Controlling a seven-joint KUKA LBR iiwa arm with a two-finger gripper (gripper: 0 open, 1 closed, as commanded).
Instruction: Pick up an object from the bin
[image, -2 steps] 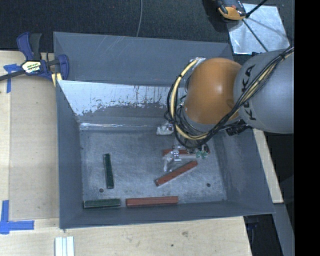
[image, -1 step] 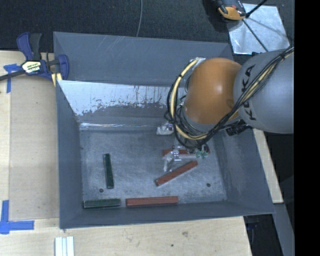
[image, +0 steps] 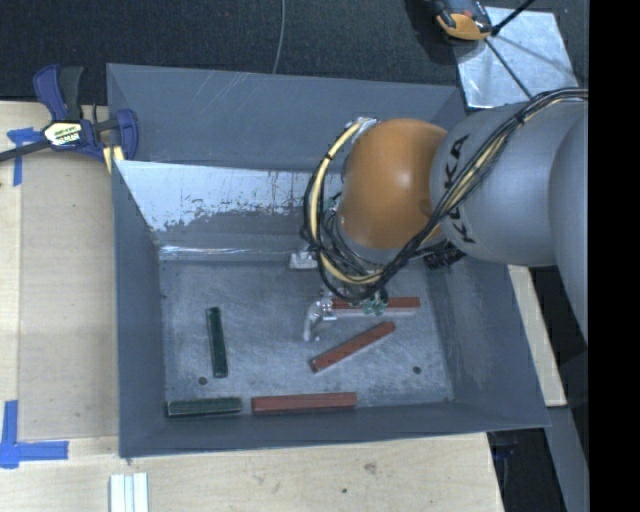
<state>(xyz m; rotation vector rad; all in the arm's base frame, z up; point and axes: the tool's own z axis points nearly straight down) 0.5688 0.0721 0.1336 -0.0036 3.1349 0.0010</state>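
My gripper (image: 321, 318) hangs low over the middle of the bin floor, under the orange wrist cover. A red-brown stick (image: 392, 304) lies flat right beside it, its left end hidden under the gripper. Just below, a second red-brown stick (image: 352, 347) lies tilted, its right end higher in the view. Whether the gripper touches either stick cannot be made out.
A third red-brown stick (image: 303, 403) lies along the front wall, with a dark green stick (image: 204, 407) to its left. Another dark green stick (image: 216, 342) lies lengthwise on the left of the floor. The arm covers the bin's right rear.
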